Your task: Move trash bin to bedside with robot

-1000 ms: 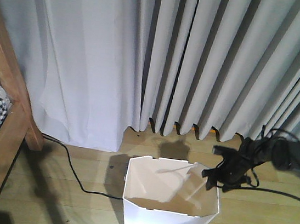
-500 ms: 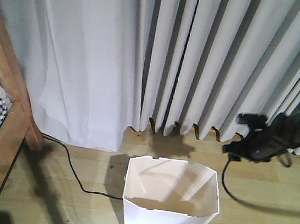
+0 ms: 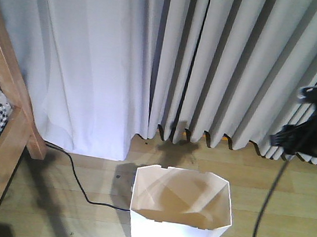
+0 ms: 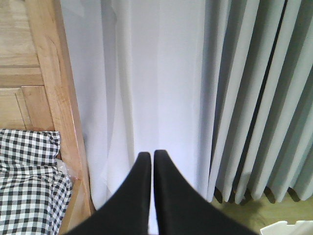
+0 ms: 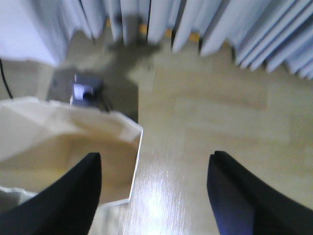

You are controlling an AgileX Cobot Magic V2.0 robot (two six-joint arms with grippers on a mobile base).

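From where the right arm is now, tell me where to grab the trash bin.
Pinch the thin right wall of the trash bin just below its rim, coming down from above with one of the fingers inside. It stands upright and open-topped, and the right gripper is open beside that edge.

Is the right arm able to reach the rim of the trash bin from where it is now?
Probably yes: the right gripper hangs open above bare floor beside the trash bin, and nothing stands between them.
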